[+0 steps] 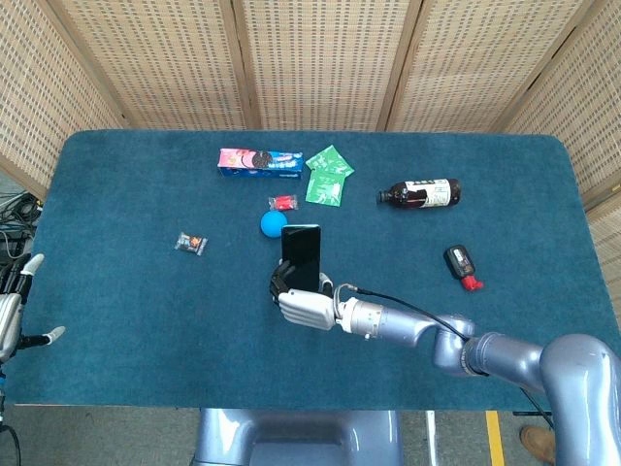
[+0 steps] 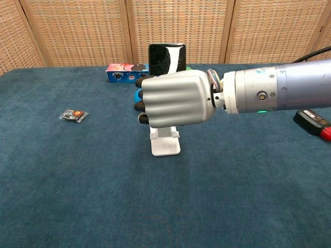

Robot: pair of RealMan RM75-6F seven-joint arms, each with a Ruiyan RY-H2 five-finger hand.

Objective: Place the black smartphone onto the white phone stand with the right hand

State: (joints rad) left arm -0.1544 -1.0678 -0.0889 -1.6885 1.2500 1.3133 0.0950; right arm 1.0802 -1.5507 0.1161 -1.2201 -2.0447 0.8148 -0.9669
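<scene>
The black smartphone (image 2: 166,58), a thin rigid glossy slab, stands upright in the robot's right hand (image 2: 176,98), over the middle of the blue carpeted surface (image 2: 77,196). The dark fingers (image 2: 140,106) are wrapped tightly round its lower part, so only the top half shows. Below the hand, the base of the white plastic phone stand (image 2: 165,144) peeks out (its backrest is hidden in both views).

It is probably light but slick-sided, and the glass would not forgive a drop. The grip on the lower edges looks sound, though the fingers may get in the way of the stand's lip; a hold nearer the mid-sides would likely leave the bottom edge free to seat.

The left hand (image 1: 12,316) hovers by the surface's near left corner, holding nothing, fingers spread.

Beyond the phone lies a small blue ball (image 1: 273,224).
</scene>
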